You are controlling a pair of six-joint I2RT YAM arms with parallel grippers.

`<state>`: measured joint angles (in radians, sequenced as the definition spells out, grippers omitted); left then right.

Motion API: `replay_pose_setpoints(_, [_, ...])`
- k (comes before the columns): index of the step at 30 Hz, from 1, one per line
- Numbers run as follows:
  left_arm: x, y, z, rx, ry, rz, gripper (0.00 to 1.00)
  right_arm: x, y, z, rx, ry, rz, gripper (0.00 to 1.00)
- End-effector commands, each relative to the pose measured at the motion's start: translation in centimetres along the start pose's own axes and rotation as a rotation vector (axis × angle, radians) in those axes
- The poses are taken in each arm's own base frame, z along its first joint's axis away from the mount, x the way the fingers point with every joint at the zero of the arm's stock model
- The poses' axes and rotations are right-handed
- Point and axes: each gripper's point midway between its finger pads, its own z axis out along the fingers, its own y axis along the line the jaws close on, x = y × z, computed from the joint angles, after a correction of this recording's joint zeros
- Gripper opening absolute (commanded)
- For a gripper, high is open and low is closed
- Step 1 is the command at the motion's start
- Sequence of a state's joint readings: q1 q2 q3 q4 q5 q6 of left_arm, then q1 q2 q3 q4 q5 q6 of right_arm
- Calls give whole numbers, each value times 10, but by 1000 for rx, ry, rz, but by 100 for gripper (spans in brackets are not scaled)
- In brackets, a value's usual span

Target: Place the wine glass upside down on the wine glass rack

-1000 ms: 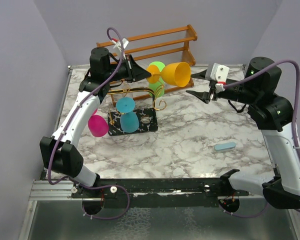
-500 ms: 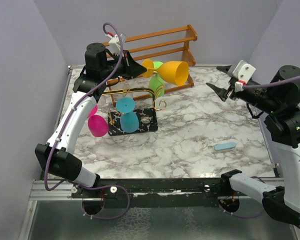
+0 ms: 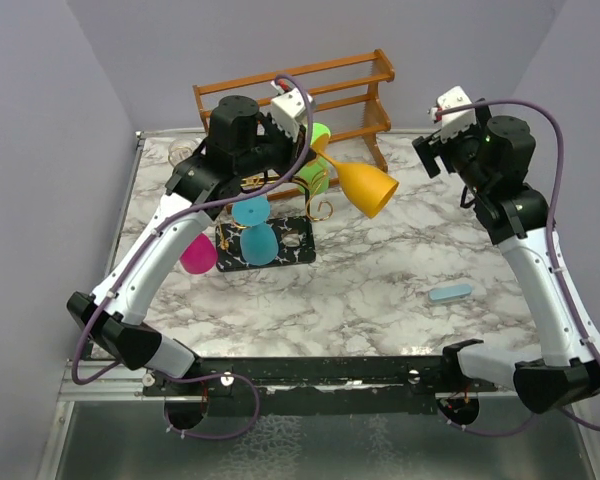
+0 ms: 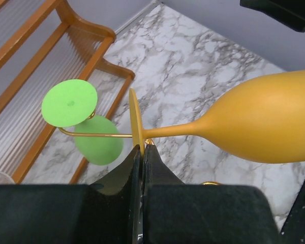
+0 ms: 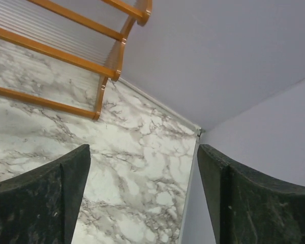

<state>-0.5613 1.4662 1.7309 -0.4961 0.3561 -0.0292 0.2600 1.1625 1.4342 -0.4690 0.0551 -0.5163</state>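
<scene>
Wine glass [image 3: 368,188] now tilted mouth-down rightward, left hand [image 4: 142,151] clamping foot [image 4: 135,119], right hand [image 5: 143,155] apart

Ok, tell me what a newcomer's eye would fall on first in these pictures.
The orange wine glass, pinched by its foot in the shut left hand, juts sideways above the marble table near the back. Beside it a green glass, a teal glass and a pink glass hang upside down on the gold wine glass rack. At far right, the right hand stands open and empty.
</scene>
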Motion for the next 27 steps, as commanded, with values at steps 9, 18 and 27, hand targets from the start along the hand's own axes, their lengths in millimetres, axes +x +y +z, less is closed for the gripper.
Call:
replay_pose_setpoints(9, [-1,3,-5,-151,62,325,0,18,2,34,-8,21,153,94])
replay_pose_setpoints(18, [6,-7,5,-174,133,525,0,45,38,51,-126,42,169,94])
replay_pose_setpoints(27, [26,-26,22,-141,227,752,0,63,70,58,-240,38,235,95])
